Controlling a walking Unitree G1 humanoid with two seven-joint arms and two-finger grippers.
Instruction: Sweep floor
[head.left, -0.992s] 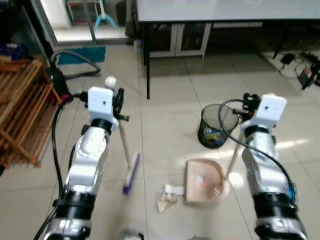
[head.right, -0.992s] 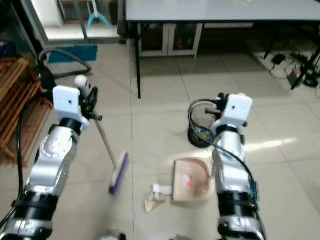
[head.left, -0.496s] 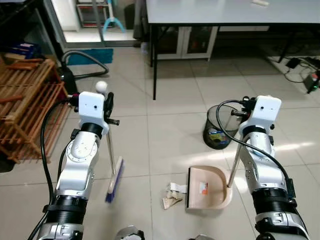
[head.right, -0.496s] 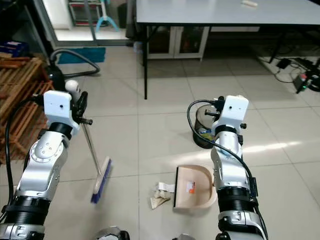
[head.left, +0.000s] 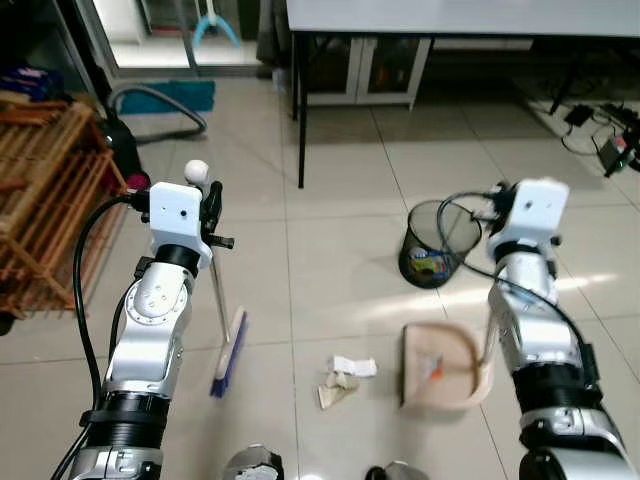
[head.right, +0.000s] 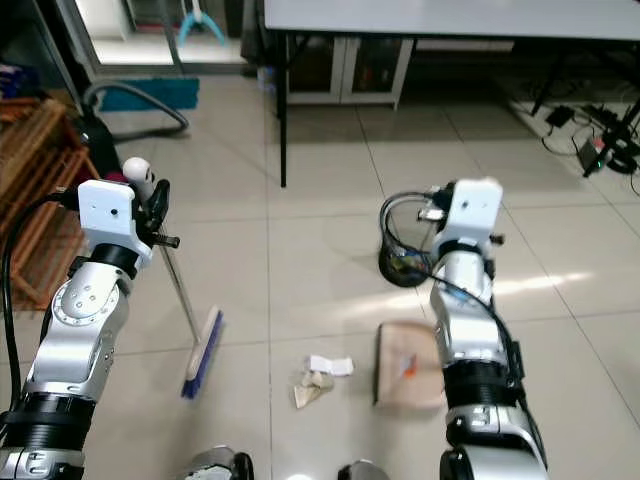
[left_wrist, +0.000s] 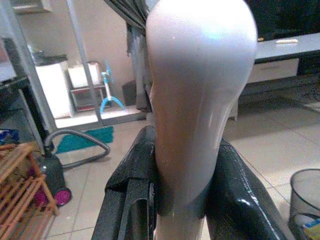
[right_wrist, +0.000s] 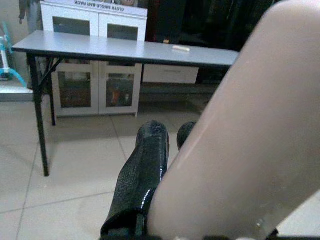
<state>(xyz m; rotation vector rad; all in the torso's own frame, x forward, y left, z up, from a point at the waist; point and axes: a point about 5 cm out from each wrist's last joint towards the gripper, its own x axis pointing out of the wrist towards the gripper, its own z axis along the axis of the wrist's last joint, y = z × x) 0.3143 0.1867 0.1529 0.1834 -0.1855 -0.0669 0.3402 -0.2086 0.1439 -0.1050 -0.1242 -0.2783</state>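
Wooden rack (head.left: 40, 200): left edge of the frame, beside the left arm.
Left gripper (left_wrist: 175, 170): upper left of centre, its fingers (left_wrist: 131, 185) clenched on the broom handle just under the rounded white knob.
Broom (head.left: 228, 352): handle nearly upright, blue brush head on the tiles at lower left of centre. Light and stiff; a hold near the top gives reach, but likely poor control of the head.
Paper scraps (head.left: 342, 375): lower centre, between brush and dustpan. Light, apt to skid or flutter.
Dustpan (head.left: 440, 365): lower right of centre, pan flat on the floor, mouth toward the scraps.
Right gripper (right_wrist: 165, 165): its fingers (right_wrist: 142, 170) grasping the dustpan's pale handle.
Wire bin (head.left: 440, 243): centre right, above the dustpan.
Desk (head.left: 460, 15): top right.
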